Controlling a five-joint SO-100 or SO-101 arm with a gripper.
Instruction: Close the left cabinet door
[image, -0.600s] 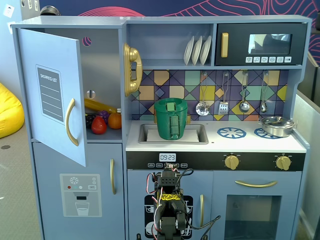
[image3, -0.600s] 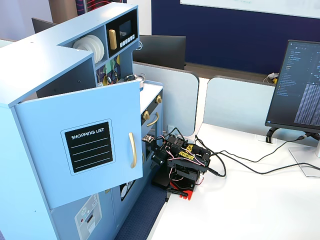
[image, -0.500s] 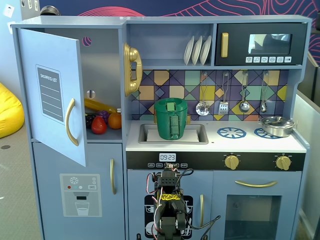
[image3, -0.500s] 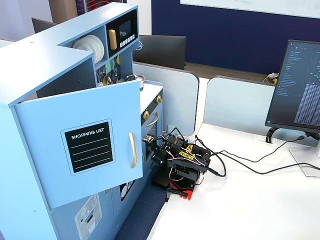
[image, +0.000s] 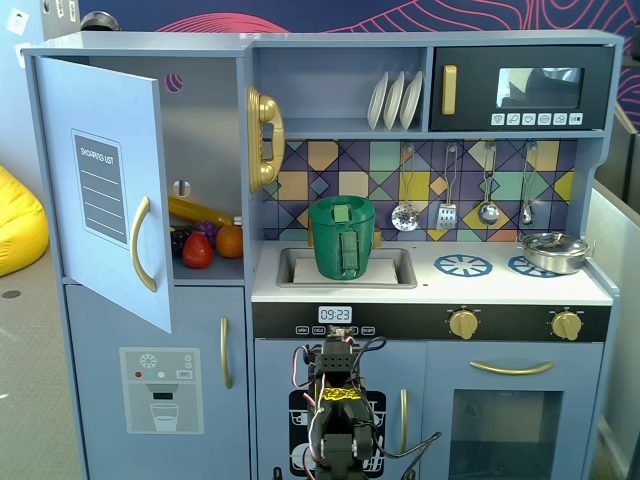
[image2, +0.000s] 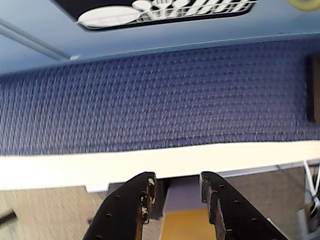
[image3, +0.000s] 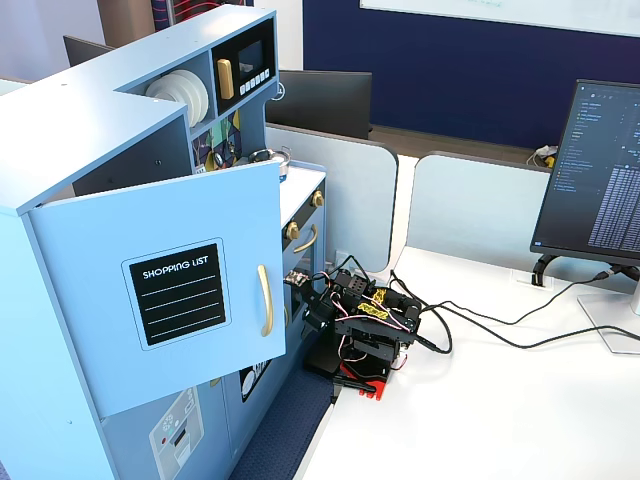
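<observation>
The left cabinet door (image: 100, 190) is light blue with a black "SHOPPING LIST" panel (image: 100, 187) and a curved gold handle (image: 142, 243). It stands swung open to the left of its compartment. In the other fixed view the door (image3: 170, 300) juts out toward the arm, its handle (image3: 264, 300) on the near edge. My arm (image: 340, 420) sits folded low in front of the kitchen's middle, right of and below the door. In the wrist view my gripper (image2: 177, 177) points down over the white table edge (image2: 75, 167), jaws apart and empty.
Toy fruit (image: 205, 240) lies in the open compartment. A gold phone (image: 264, 138) hangs beside it, and a green bucket (image: 342, 236) stands in the sink. Cables (image3: 470, 330) and a monitor (image3: 595, 170) are on the white desk to the arm's right.
</observation>
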